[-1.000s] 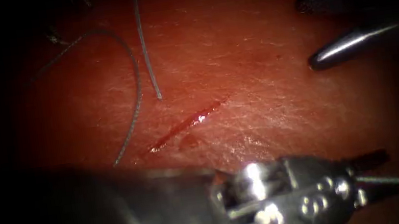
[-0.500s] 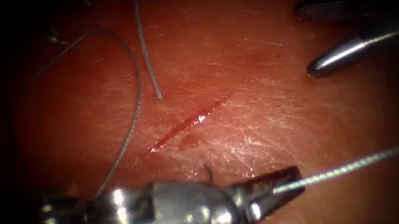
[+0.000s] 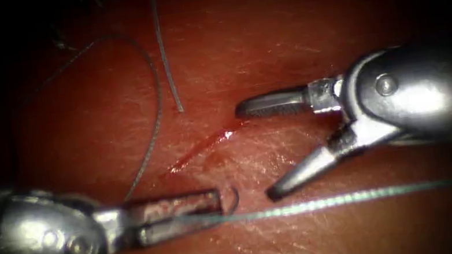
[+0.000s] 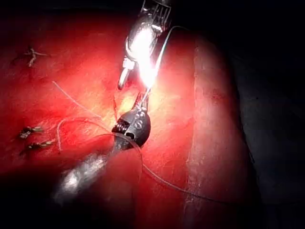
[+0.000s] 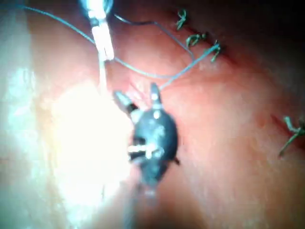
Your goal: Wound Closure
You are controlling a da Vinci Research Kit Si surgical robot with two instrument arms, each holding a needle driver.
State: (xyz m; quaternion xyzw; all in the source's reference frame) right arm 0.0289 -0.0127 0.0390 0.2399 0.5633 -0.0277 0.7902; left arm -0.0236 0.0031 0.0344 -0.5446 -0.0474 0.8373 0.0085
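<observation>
Right tool spread wide over the tissue, holding nothing, upper jaw tip at the right end of the cut. Left tool clamped on the needle, probably near its tail; needle clear of tissue below the cut. Thread runs right; cut ends of thread upper left.

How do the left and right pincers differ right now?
The left pincer is shut and grips the needle near its thread end, below the cut; the right pincer is spread open and holds nothing. The left comes from the cut's left, the right from its right. Both hover over the tissue.
</observation>
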